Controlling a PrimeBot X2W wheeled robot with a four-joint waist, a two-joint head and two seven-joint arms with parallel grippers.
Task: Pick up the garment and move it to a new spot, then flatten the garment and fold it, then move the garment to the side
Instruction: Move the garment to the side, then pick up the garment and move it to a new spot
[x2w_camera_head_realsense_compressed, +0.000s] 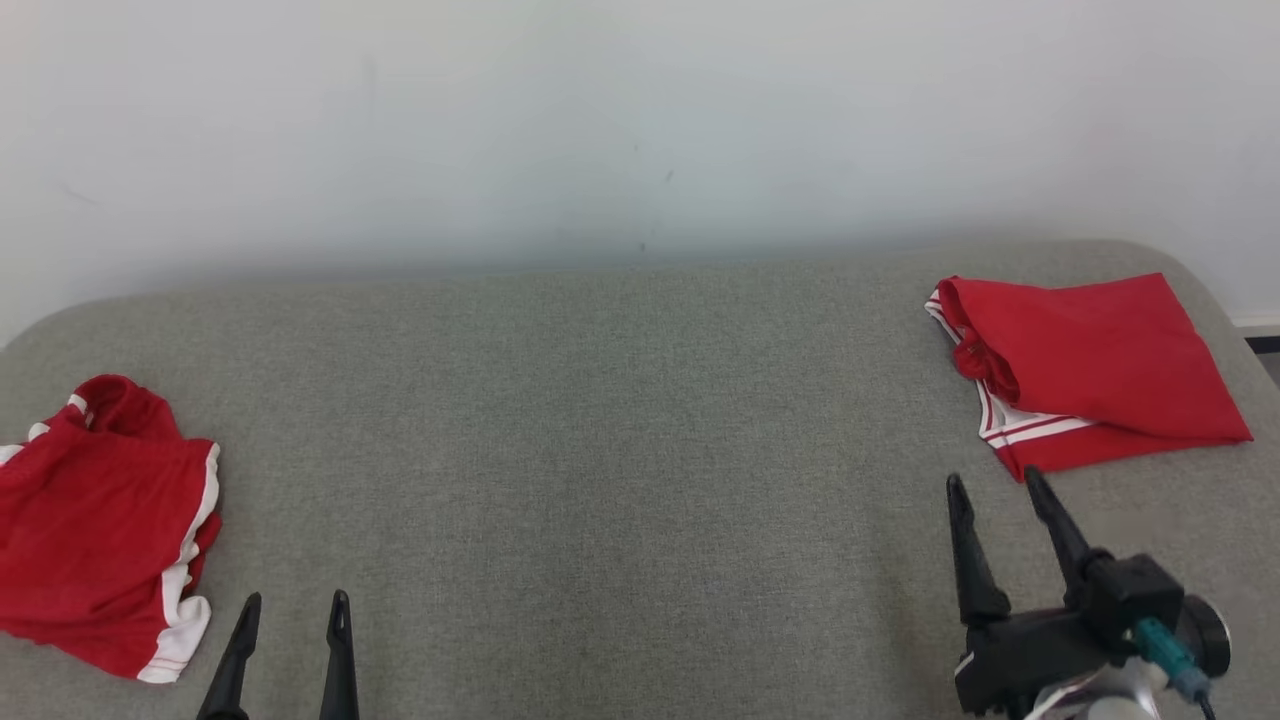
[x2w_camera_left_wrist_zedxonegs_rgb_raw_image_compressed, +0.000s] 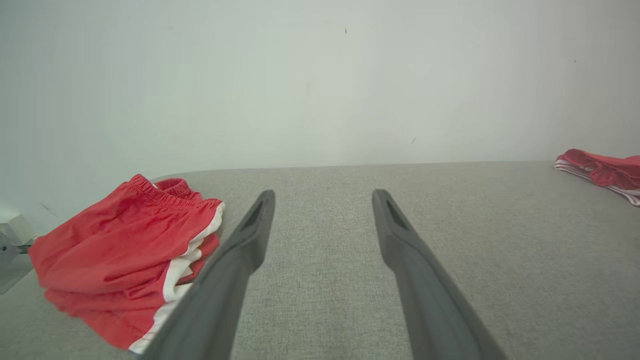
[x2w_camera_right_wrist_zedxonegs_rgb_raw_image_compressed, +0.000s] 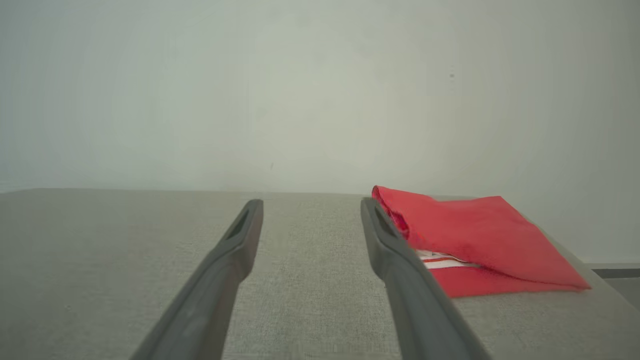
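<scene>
Surface: a grey woven tabletop (x2w_camera_head_realsense_compressed: 620, 420) with rounded far corners; its far edge runs along a plain pale wall (x2w_camera_head_realsense_compressed: 600, 120).
Open room: a wide stretch of grey cloth lies between two red garments, from the near edge to the wall.
Left side: a crumpled red garment (x2w_camera_head_realsense_compressed: 95, 520) with white trim lies in a loose heap at the tabletop's left edge, partly cut off by the border of the head view.
Right side: a folded red garment (x2w_camera_head_realsense_compressed: 1090, 360) with white stripes lies near the far right corner, its outer tip close to the rounded edge.
Left gripper (x2w_camera_head_realsense_compressed: 295, 600): low at the near left, fingers pointing straight toward the wall, spread wide and empty. It is just to the right of the crumpled garment, and a narrow strip of grey shows between them.
Right gripper (x2w_camera_head_realsense_compressed: 993, 480): at the near right, with its fingers leaning up and to the left in the head view, spread wide and empty. One tip lines up with the folded garment's near hem in the head view; it does not touch the cloth.
</scene>
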